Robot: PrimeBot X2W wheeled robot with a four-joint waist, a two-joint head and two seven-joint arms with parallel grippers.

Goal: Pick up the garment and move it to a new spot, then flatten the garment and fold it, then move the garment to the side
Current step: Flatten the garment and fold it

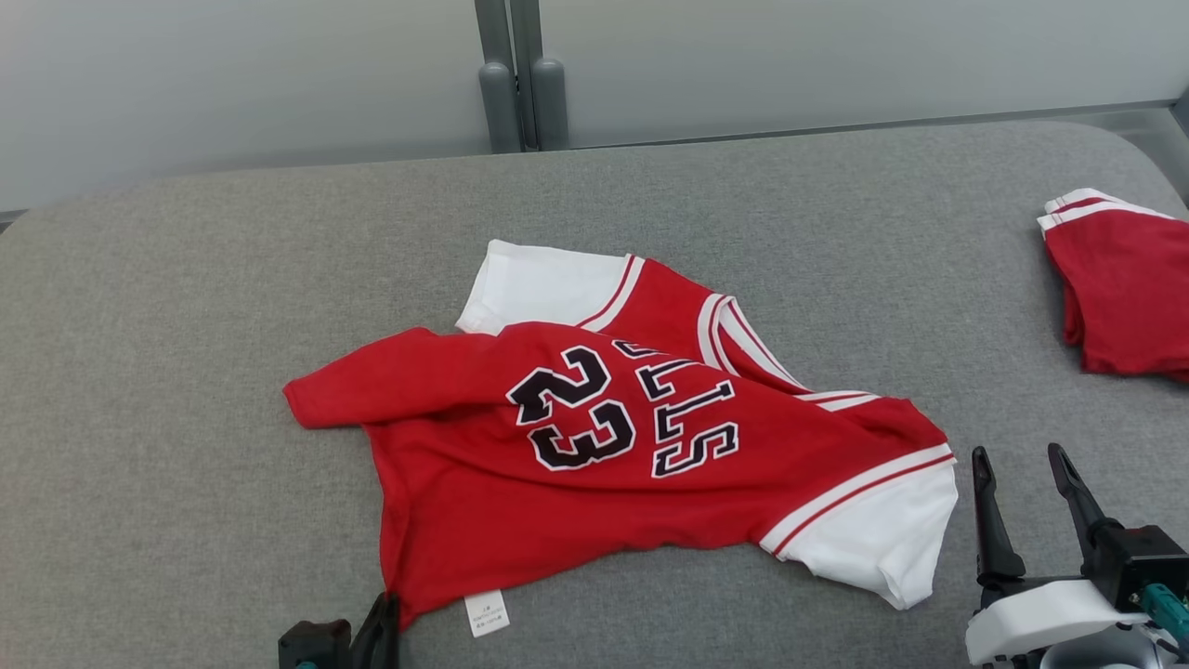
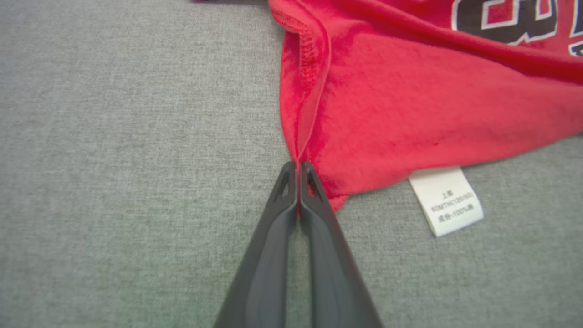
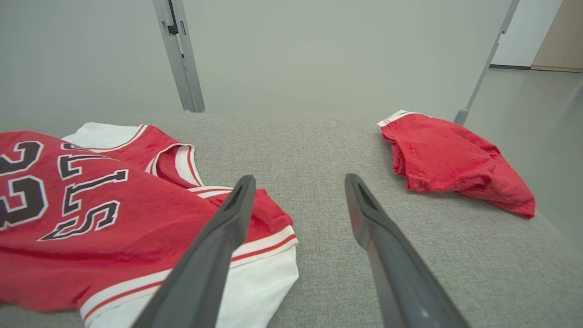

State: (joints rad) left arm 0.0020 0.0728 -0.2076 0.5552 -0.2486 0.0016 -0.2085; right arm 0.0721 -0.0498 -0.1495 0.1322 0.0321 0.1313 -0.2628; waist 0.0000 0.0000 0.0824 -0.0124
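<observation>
Red fabric makes up most of the garment [image 1: 594, 437], a small jersey-style shirt with white sleeves edged in red and white stripes, a striped neckline, and black, white-outlined lettering beside the number 23 on its front. It lies crumpled near the middle of the grey padded surface [image 1: 186, 279], print side up and turned askew, with the neckline toward the far right. One white sleeve points to the far side; the other lies at the near right, just beside the right gripper [image 1: 1019, 455]. The body is wrinkled and partly folded over itself, and a red corner sticks out to the robot's left. A white care label [image 2: 446, 200] pokes out from the near hem and lies flat on the padding. The left gripper [image 2: 298, 166] is clamped on the near hem corner, a thin fold of red cloth pinched between its fingertips. The right gripper's fingers are spread wide and grip nothing. A red bundle of cloth [image 1: 1124, 297] with white trim lies at the right edge, well apart from the shirt.
</observation>
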